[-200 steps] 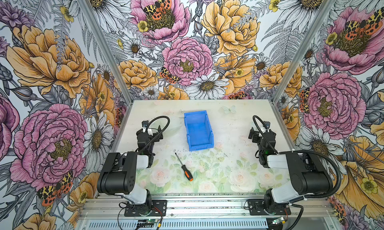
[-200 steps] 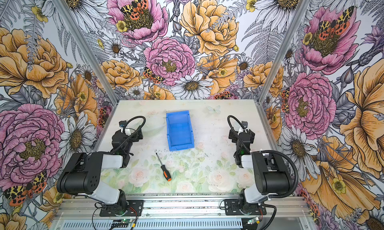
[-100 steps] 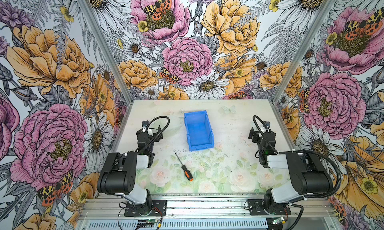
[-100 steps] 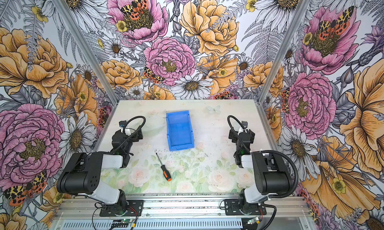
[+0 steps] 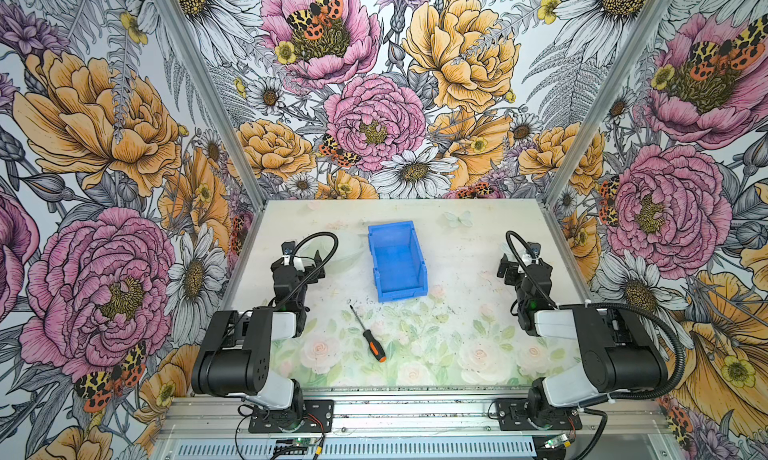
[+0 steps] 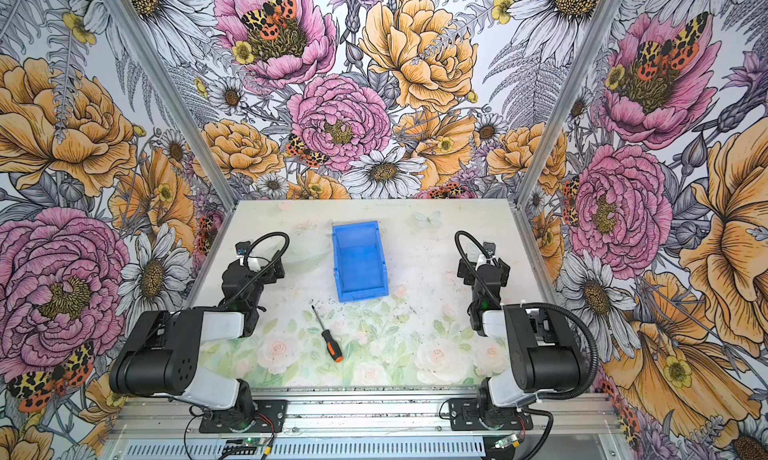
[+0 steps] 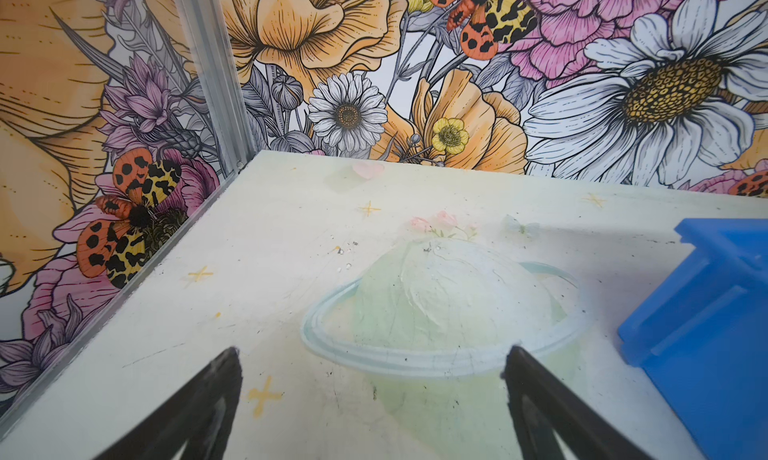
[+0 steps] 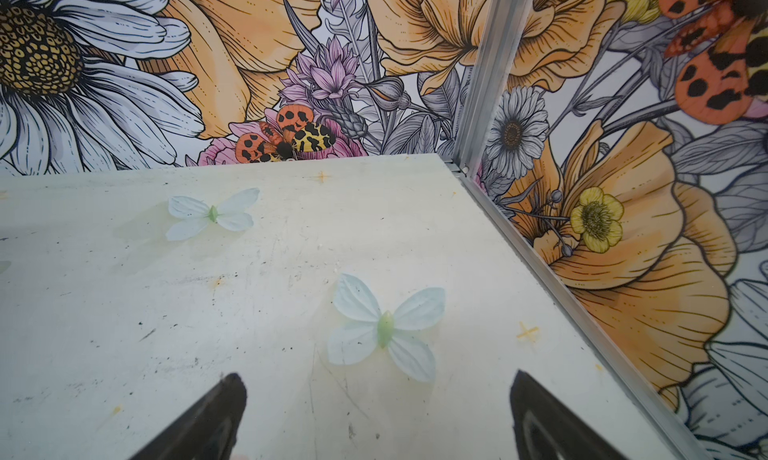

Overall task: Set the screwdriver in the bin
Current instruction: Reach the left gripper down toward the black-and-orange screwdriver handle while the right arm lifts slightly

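Here, in both top views, the screwdriver [image 5: 369, 335] [image 6: 327, 330] lies flat on the bench [image 5: 457, 250], outside the bin [image 5: 397, 266] [image 6: 359, 264] and apart from it, toward the front edge. Its thin dark shaft points diagonally toward the back left, past the left of the bin, and the black-and-orange handle points toward the front rail. It lies between the two arms, nearer the left one, and neither arm touches it.

The blue bin stands upright near the middle of the bench, with its lower, cut-away wall facing the front edge. The left wrist view shows one corner of the bin [image 7: 715, 325] off to one side.

The left end effector [image 7: 372, 352] hovers over the bench to the left of the bin. Its two dark fingers [image 7: 199, 404] are spread wide apart with nothing between them except a ringed planet [image 7: 436, 308] printed on the surface. The right end effector [image 8: 378, 377] hovers near the right edge of the bench, well away from both bin and screwdriver. Its fingers [image 8: 208, 412] are likewise set wide apart and grip nothing, above a pale printed butterfly [image 8: 384, 327]. Both arms are folded back near their bases at the front rail.
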Controlling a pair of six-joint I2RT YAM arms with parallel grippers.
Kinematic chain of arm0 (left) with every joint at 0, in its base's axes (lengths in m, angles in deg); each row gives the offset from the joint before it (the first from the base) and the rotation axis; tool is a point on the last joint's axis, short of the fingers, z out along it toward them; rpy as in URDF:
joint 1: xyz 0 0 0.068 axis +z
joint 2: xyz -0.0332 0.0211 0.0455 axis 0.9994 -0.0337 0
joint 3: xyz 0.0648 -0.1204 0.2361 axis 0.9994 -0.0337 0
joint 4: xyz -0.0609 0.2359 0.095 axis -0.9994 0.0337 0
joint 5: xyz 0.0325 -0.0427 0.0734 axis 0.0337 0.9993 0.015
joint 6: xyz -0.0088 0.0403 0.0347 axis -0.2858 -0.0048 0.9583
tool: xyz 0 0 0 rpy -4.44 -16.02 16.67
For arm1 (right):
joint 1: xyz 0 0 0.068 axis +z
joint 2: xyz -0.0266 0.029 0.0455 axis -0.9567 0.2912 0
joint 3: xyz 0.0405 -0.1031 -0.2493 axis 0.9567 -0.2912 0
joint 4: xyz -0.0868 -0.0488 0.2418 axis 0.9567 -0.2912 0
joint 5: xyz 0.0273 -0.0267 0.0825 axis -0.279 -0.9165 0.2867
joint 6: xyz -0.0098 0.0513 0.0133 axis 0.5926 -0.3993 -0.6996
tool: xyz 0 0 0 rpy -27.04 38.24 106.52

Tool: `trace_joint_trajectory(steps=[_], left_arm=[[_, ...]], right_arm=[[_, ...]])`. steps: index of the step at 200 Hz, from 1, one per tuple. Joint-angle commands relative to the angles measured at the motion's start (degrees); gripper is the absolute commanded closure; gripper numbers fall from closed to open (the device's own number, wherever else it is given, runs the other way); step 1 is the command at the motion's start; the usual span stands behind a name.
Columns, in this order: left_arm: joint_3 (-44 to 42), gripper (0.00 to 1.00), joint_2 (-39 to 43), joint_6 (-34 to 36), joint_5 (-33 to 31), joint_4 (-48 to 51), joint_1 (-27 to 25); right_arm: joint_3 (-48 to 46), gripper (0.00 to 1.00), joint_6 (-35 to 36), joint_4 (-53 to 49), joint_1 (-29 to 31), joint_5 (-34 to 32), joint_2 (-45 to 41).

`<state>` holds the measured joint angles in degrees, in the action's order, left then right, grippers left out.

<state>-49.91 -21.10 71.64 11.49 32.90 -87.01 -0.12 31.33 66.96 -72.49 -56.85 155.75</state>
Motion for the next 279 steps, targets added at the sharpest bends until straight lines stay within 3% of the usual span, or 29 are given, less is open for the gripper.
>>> trace_joint_trajectory(steps=[1,68,102,155,186,236,279], left_arm=[[0.07,0.01,3.86,-1.24,-0.89,4.12,0.61],[-1.24,0.01,9.06,-2.98,-0.96,9.11,1.15],[-0.26,0.01,12.83,-2.73,-9.52,16.47,-2.58],[2.25,0.01,17.35,-5.99,-13.21,28.26,-6.37],[6.16,0.01,22.04,-5.21,-12.48,41.96,-7.38],[12.82,0.01,28.31,-10.16,-11.08,62.12,-8.99],[17.81,0.01,31.19,-18.28,-13.12,75.75,-13.65]], right_arm=[[-0.11,0.01,-0.41,-2.75,0.56,-1.23,-4.18],[-0.07,0.00,-0.64,-16.09,5.74,-6.25,-16.32],[2.95,0.01,-1.22,-28.78,9.52,-8.81,-23.59],[10.37,0.01,-12.21,-53.46,14.93,-16.77,-32.49],[10.62,0.00,-15.23,-57.13,17.75,-17.10,-37.31],[15.32,0.00,-21.15,-66.31,18.32,-13.00,-37.15],[22.10,0.00,-23.80,-77.01,18.34,-3.16,-34.04]])
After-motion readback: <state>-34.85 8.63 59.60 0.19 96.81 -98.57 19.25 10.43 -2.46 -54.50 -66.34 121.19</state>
